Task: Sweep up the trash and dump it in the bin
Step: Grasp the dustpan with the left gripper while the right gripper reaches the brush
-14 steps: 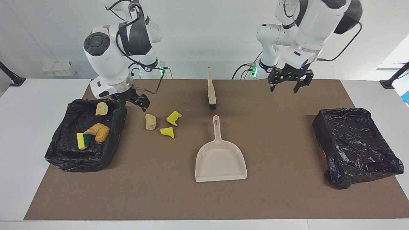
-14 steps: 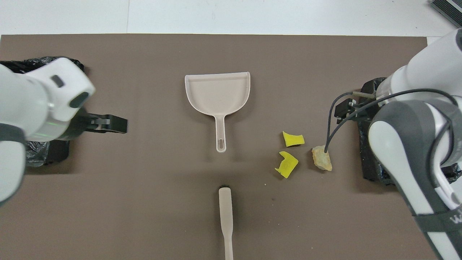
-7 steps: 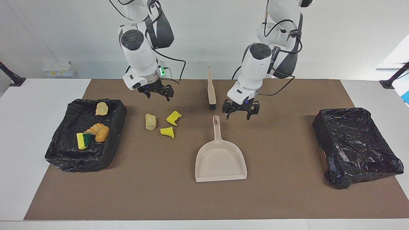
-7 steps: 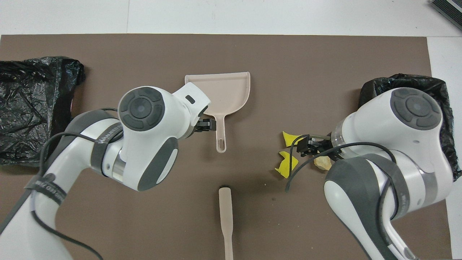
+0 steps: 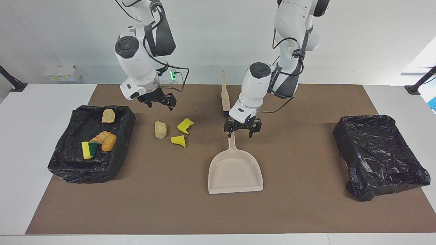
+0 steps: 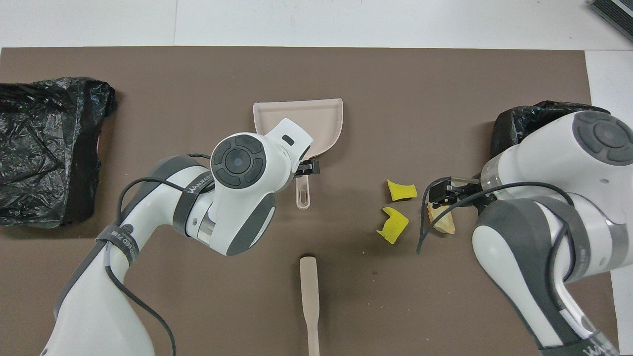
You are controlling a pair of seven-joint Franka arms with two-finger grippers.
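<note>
The trash is split between the mat and one bin. Three pieces lie loose on the brown mat (image 5: 306, 211): a pale tan lump (image 5: 160, 129) and two bright yellow sponge pieces, one (image 5: 185, 125) nearer the robots and one (image 5: 178, 140) just beside it, farther out. The other pieces sit in the black-lined bin (image 5: 64, 163) at the right arm's end of the table: a tan lump (image 5: 108, 116) at the edge closest to the robots, and, deeper in, an orange-brown lump (image 5: 108, 142) touching a yellow-and-green sponge (image 5: 89, 150).

The right gripper (image 5: 157, 102) hangs in the air with its jaws spread wide and nothing between them. The tan lump on the mat lies below its fingertips, slightly nearer the robots, and the two yellow pieces lie off to the side of the jaws, toward the middle of the table. In the overhead view this gripper (image 6: 441, 194) covers part of that lump (image 6: 441, 223), but the facing view shows a clear gap between them.

The left gripper (image 5: 242, 128) is low over the handle of the beige dustpan (image 5: 235, 172), jaws wide, near where the handle meets the scoop; whether they touch it cannot be told. The pan's scoop spreads out below the jaws, away from the robots. The beige brush (image 5: 224, 96) lies just above the jaws on the robots' side, its black bristle end closest to the jaws. A second black-lined bin (image 5: 379, 153) stands well apart at the left arm's end of the table.
</note>
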